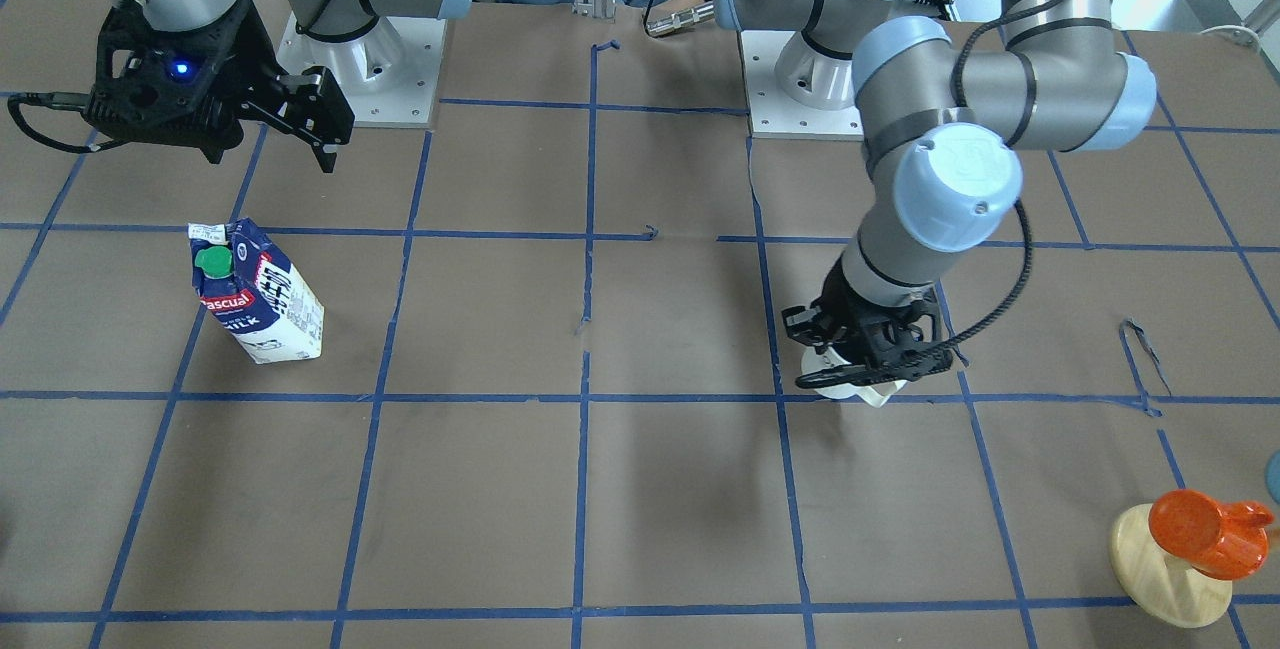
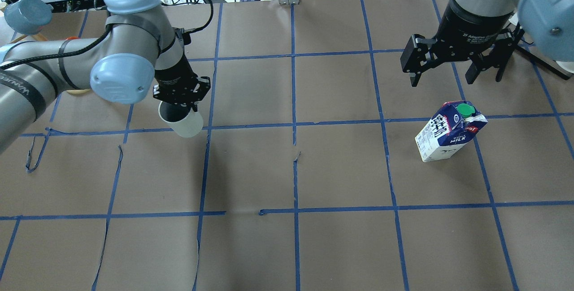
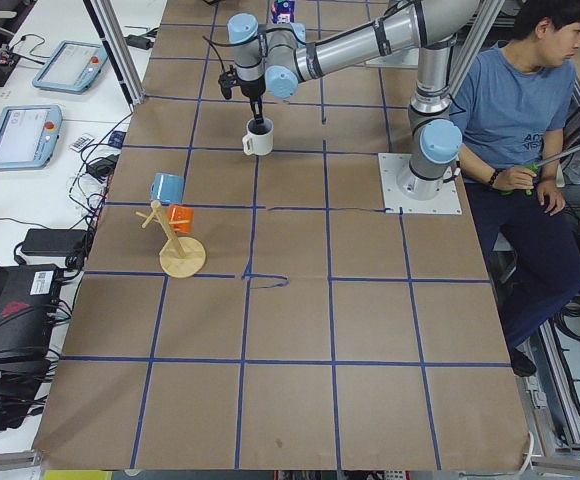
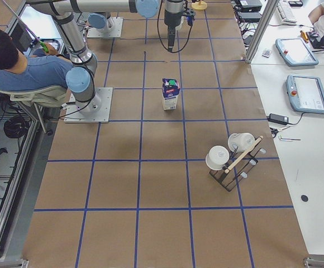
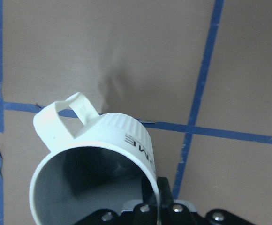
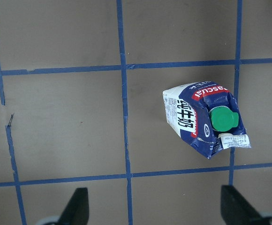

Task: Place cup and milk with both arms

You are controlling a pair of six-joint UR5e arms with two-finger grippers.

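Starting at the table's left end, the wooden stand (image 3: 182,262) with its orange cup (image 3: 179,218) sits nearest, well apart from the action and playing no part.

Next in, here's the left gripper (image 2: 180,105), narrowed right down and pinching the cup (image 2: 187,125) by its wall. One finger is down inside the dark interior and the other is against the ribbed outside, on the side away from the handle. The cup is upright over a blue tape line on the left half of the table. Whether its base touches the paper, I can't tell.

This is glazed ceramic: stiff, weighty for its size, slick, and it'll chip if it lands hard. A rim pinch is off-centre, so I'd judge it wants a slow, level carry and a gentle set-down.

Further across, the milk (image 2: 448,141) stands upright on the right half, turned at an angle to the grid, green cap up. Out there too, the right gripper (image 2: 448,76) hovers above it and off to one side, jaws spread wide, holding nothing.

The carton is cardboard, probably light, with walls that give. How full it is, there's no way to say. Best hold, to my eye: two opposite flat faces, mid-body, below the gable, with the wrist turned to match its angle and the squeeze kept modest. Not the cap, not the folded top.
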